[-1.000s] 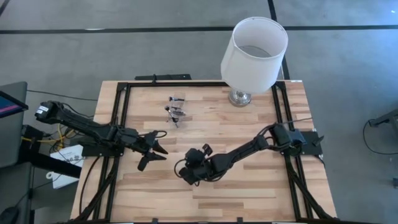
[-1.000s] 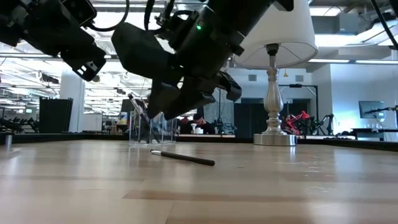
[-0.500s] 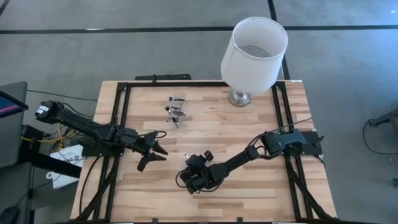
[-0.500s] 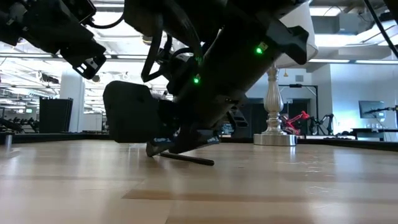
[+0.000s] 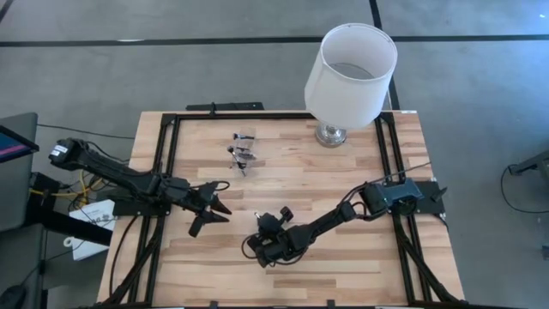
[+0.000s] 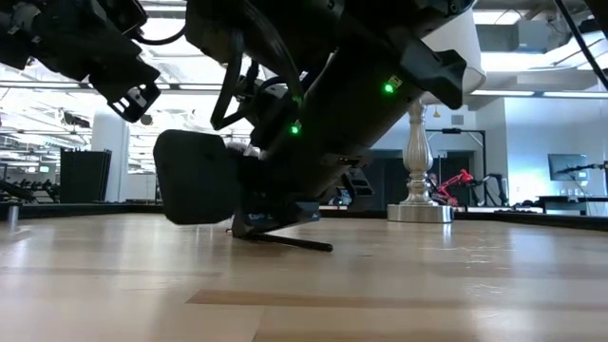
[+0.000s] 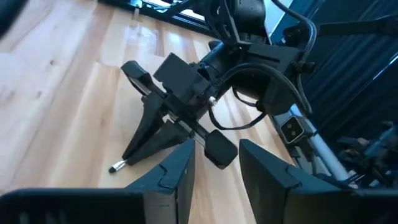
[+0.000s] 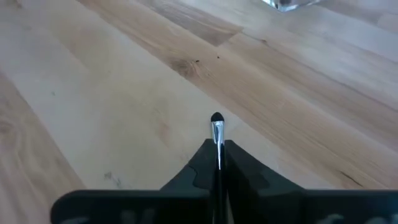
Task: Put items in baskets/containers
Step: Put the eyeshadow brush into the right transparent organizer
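Right gripper [image 8: 217, 163]: I had it low on the table [image 5: 343, 172], near centre toward 6 o'clock; fingers clamped together on a makeup brush [image 8: 216, 127], silver ferrule and dark tip poking out.
Brush: lay flat on the wood.
Left gripper [image 5: 214, 209]: waited at 9 o'clock of the right one; fingers spread apart, holding nothing.
Clear cup [image 5: 244, 150]: stood at 12 o'clock from the brush, well apart; brushes inside.
Lamp [image 5: 350, 69]: 1 o'clock, far edge.

Thin brush [image 8: 217, 134] flat on table
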